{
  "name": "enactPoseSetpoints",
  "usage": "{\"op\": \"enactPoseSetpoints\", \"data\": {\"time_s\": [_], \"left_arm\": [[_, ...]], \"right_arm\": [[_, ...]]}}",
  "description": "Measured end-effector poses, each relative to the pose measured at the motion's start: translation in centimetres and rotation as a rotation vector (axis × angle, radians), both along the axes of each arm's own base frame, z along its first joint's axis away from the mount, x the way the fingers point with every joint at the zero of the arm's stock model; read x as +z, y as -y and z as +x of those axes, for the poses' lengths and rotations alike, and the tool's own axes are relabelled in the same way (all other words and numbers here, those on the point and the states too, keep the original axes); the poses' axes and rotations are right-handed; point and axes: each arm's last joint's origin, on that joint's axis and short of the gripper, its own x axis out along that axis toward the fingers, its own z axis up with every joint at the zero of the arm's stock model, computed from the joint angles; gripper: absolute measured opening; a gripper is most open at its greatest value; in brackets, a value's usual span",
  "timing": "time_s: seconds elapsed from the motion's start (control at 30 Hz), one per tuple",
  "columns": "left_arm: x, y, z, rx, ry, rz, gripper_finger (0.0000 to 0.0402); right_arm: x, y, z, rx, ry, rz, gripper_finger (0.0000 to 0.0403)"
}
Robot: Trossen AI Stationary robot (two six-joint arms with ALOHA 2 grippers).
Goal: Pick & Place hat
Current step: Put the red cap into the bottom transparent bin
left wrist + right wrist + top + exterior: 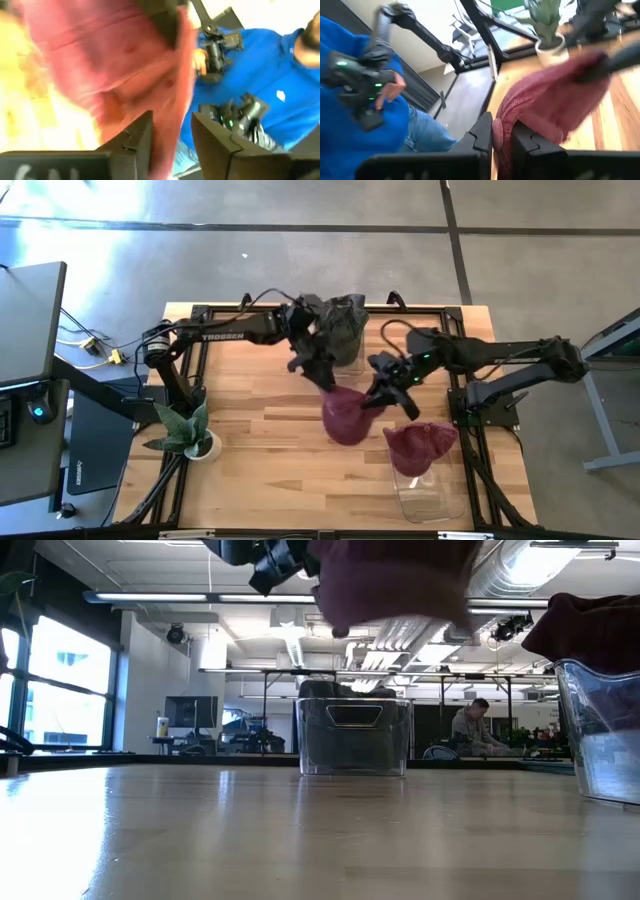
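Observation:
A maroon knit hat (348, 418) hangs over the middle of the table between both grippers, and the low view shows it (395, 580) lifted clear. My left gripper (328, 385) is at its far-left rim and is opening to let go of it. At the hat's right rim my right gripper (380, 398) is shut on it. A second maroon hat (420, 442) rests on top of a clear container (428, 488) near the table's right near corner. My left gripper (170, 127) is opening its two fingers to let go of the hat's rim edge (172, 107), coming slanting down from the far left. The hat hangs below, clear of the table. My right gripper (501, 132) pinches the hat's rolled rim (498, 131) between its two fingers, coming from the table's right. The hat's body (555, 100) stretches away from the fingers toward the other arm.
A clear bin (345, 330) holding dark hats stands at the table's far edge, behind the grippers. A small potted plant (188, 432) stands near the left edge. A person in a blue top (280, 100) holds controllers beyond the table. Bare wood lies in front of the lifted hat.

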Motion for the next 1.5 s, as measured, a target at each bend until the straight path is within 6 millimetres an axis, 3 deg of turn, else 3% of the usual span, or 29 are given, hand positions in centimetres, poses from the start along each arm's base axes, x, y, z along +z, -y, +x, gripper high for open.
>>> {"op": "enactPoseSetpoints", "data": {"time_s": [0.17,0.33,0.53,0.67,0.83,1.03,1.2,1.37,1.5], "left_arm": [[1.1,-2.0,-1.4,0.106,-0.012,0.012,0.0138],[1.1,-3.1,-2.7,0.285,-0.071,0.111,0.0129],[1.8,-3.1,-5.0,0.349,-0.096,0.252,0.0127],[0.7,-2.8,-5.6,0.344,-0.179,0.316,0.0127],[0.8,-2.2,-6.0,0.34,-0.175,0.399,0.0127],[0.6,-1.5,-5.9,0.324,-0.185,0.427,0.0127],[0.5,-1.4,-5.8,0.328,-0.195,0.437,0.0127],[0.5,-1.4,-5.8,0.33,-0.197,0.44,0.0127],[0.5,-1.4,-5.8,0.332,-0.196,0.442,0.0127]], "right_arm": [[2.6,-0.2,-2.3,0.004,0.051,0.052,0.0024],[6.2,-2.2,-4.6,0.107,0.106,0.096,0.0019],[8.1,-5.5,-6.8,0.106,-0.077,0.054,0.0021],[8.7,-7.2,-8.1,0.107,-0.218,-0.044,0.0019],[7.7,-9.7,-7.8,0.175,-0.398,-0.156,0.0023],[4.4,-13.1,-7.3,0.284,-0.621,-0.319,0.0019],[2.9,-15.6,-7.7,0.329,-0.673,-0.434,0.0025],[2.9,-17.0,-9.0,0.165,-0.728,-0.382,0.002],[3.7,-18.0,-10.1,0.058,-0.74,-0.194,0.0019]]}}
